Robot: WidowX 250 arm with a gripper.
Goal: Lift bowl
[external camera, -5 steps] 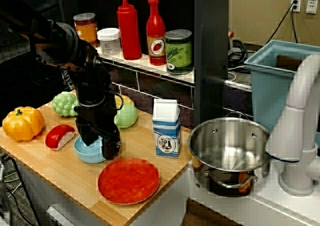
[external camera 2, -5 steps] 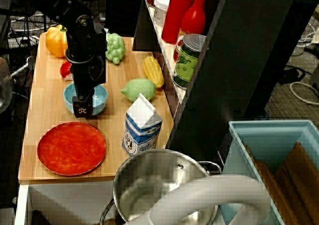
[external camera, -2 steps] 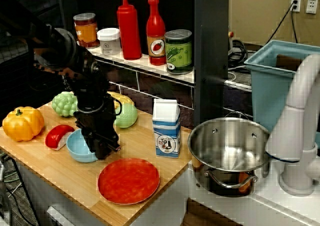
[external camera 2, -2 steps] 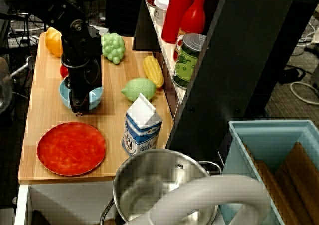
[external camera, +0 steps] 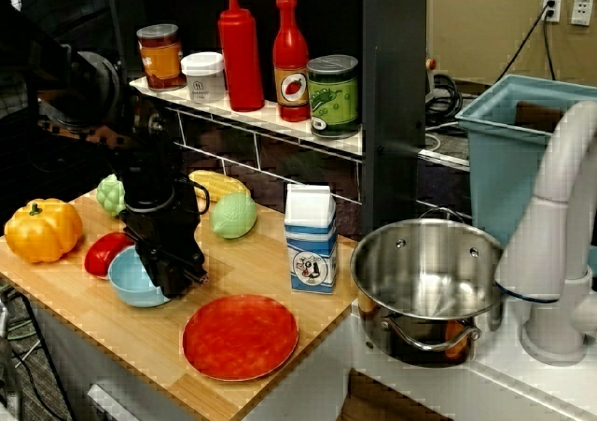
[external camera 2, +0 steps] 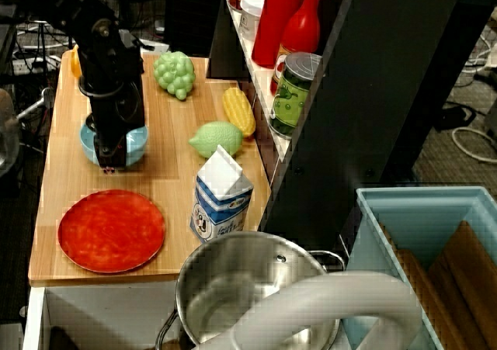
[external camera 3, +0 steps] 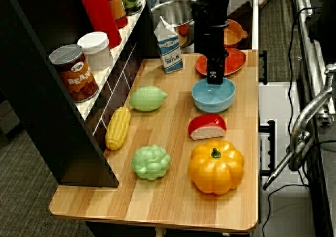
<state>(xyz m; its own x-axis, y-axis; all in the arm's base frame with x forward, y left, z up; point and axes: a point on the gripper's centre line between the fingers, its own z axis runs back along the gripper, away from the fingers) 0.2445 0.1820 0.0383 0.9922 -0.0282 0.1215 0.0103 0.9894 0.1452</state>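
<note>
The black gripper (external camera: 173, 273) is pointing downward and clamping the near rim of the light-blue bowl (external camera: 133, 278), with the jaws closed on that rim; in the overhead side view the same gripper (external camera 2: 109, 157) is covering the bowl (external camera 2: 133, 142) edge at 6 o'clock, and in the end view the gripper (external camera 3: 215, 77) is meeting the bowl (external camera 3: 212, 96) at its 12 o'clock rim. The bowl is sitting level in the front view, with its open face turned up, above the wooden counter (external camera: 121, 332). A red plate (external camera: 240, 336) is lying flat on the counter at 4 o'clock from the bowl, apart from it. A red-and-white wedge toy (external camera: 103, 251) is lying just beside the bowl at 10 o'clock, and a yellow pumpkin (external camera: 42, 229) is resting farther out in the same direction. A green lemon-shaped toy (external camera: 233, 215), a corn cob (external camera: 217, 184) and green grapes (external camera: 111, 194) are lying behind the arm. A milk carton (external camera: 311, 239) is standing upright at 3 o'clock from the bowl, well apart, and a steel pot (external camera: 424, 276) is sitting beyond the counter edge.
</note>
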